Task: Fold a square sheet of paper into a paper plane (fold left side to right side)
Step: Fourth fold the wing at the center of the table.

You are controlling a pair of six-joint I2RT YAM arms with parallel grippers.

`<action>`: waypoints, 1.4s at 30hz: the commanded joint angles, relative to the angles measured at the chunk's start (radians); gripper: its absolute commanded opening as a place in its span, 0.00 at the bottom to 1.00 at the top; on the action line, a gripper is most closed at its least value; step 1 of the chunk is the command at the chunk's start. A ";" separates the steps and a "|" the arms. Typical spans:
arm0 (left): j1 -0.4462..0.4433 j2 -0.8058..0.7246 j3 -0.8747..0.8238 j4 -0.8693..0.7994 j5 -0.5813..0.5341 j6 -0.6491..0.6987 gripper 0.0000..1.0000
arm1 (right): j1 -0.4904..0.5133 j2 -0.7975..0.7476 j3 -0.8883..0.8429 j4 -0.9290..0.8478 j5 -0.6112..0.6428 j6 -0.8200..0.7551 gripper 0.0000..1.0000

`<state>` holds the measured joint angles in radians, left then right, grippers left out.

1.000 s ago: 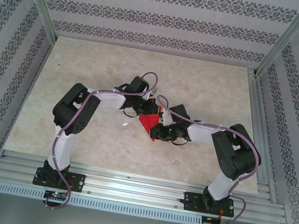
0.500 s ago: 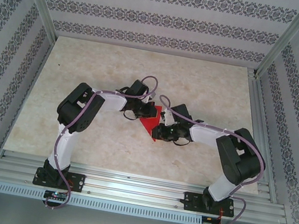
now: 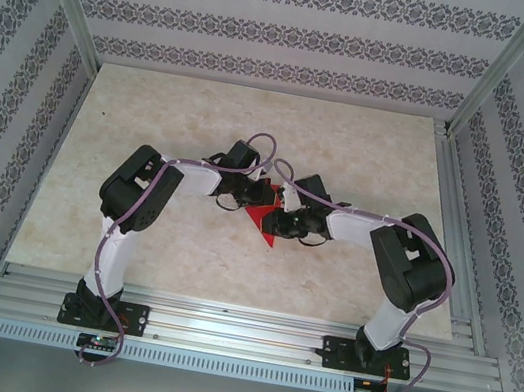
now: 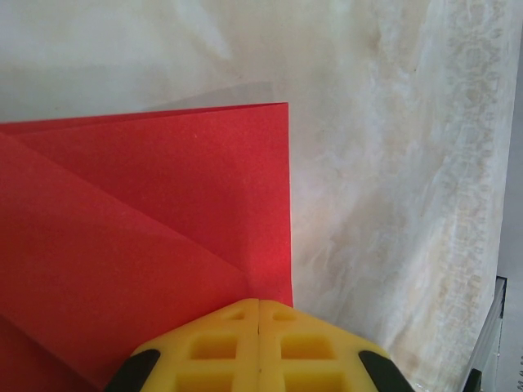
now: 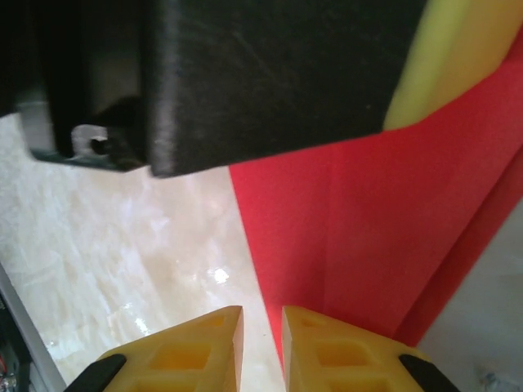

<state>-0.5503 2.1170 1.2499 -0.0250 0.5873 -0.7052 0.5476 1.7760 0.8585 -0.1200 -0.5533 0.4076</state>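
Both grippers (image 4: 259,306) (image 5: 261,314) low at red paper (image 4: 147,220)

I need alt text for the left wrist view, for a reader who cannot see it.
A folded red sheet of paper with a diagonal crease lies on a pale marbled table, covering the left part. At the bottom, the yellow fingers of the left tool are shut together by the paper's lower right corner.
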 commanded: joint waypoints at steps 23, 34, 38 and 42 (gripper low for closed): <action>0.001 0.056 0.000 -0.111 -0.135 0.050 0.01 | 0.068 -0.114 -0.289 -0.016 0.028 0.071 0.21; 0.001 0.055 0.013 -0.122 -0.133 0.055 0.01 | 0.060 -0.229 -0.287 -0.110 0.020 0.068 0.21; 0.001 0.052 0.013 -0.118 -0.127 0.053 0.01 | 0.021 -0.267 -0.229 -0.124 -0.022 0.054 0.21; 0.000 0.046 0.013 -0.119 -0.126 0.054 0.01 | -0.004 -0.271 -0.166 -0.082 -0.050 0.060 0.22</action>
<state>-0.5594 2.1181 1.2728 -0.0696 0.5667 -0.6853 0.5564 1.5318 0.6312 -0.2043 -0.5602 0.4767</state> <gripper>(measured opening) 0.034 0.215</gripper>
